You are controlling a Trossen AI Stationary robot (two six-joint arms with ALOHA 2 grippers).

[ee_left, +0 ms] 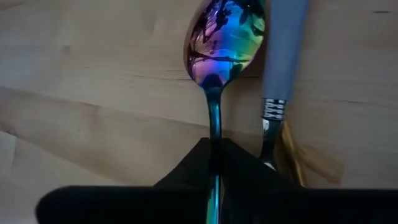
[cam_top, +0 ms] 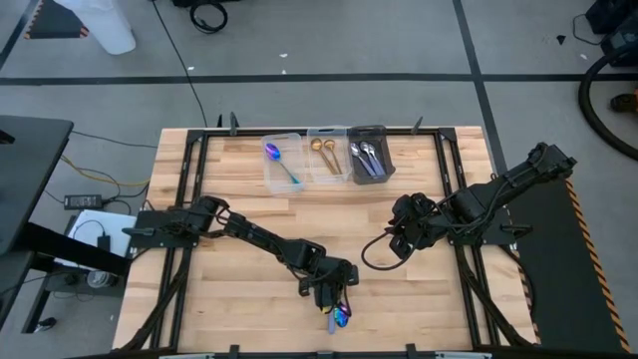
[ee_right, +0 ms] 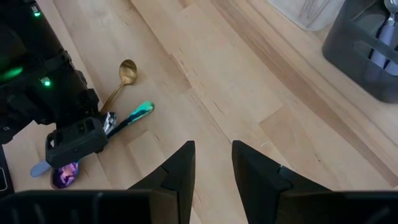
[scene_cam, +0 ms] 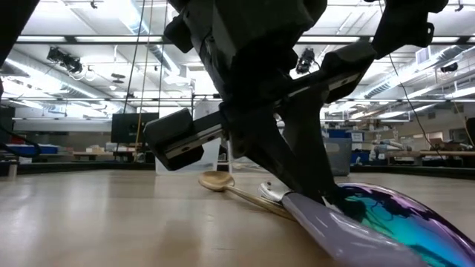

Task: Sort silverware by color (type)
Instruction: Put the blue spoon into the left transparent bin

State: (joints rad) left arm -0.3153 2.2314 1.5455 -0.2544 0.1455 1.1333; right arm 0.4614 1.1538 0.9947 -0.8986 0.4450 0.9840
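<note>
Pale wooden tabletop (cam_top: 249,299) was shown; at lower centre, an iridescent blue-purple metal spoon (ee_left: 227,34) was clenched by the left gripper (ee_left: 214,163), while the right gripper (ee_right: 213,163) was held parted, empty.

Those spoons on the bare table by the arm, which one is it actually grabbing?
The iridescent blue-purple spoon: its stem runs straight between the left gripper fingers. The gold spoon and the grey-handled utensil lie beside it, ungripped.
</note>
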